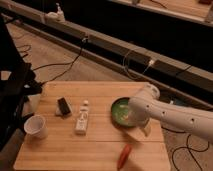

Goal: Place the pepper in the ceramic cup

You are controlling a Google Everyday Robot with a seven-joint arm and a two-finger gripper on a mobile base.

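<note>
The orange-red pepper (124, 156) lies on the wooden table (95, 147) near its front edge, right of centre. The white ceramic cup (36, 126) stands upright at the table's left side, far from the pepper. My white arm reaches in from the right, and its rounded end hangs over the right rim of the green bowl (120, 111). The gripper (144, 128) points down at the bowl's front right, above and a little right of the pepper. It holds nothing that I can see.
A white bottle-like object (82, 120) lies in the table's middle. A small black object (63, 105) lies left of it. Dark equipment stands at the left edge. Cables run over the floor behind the table.
</note>
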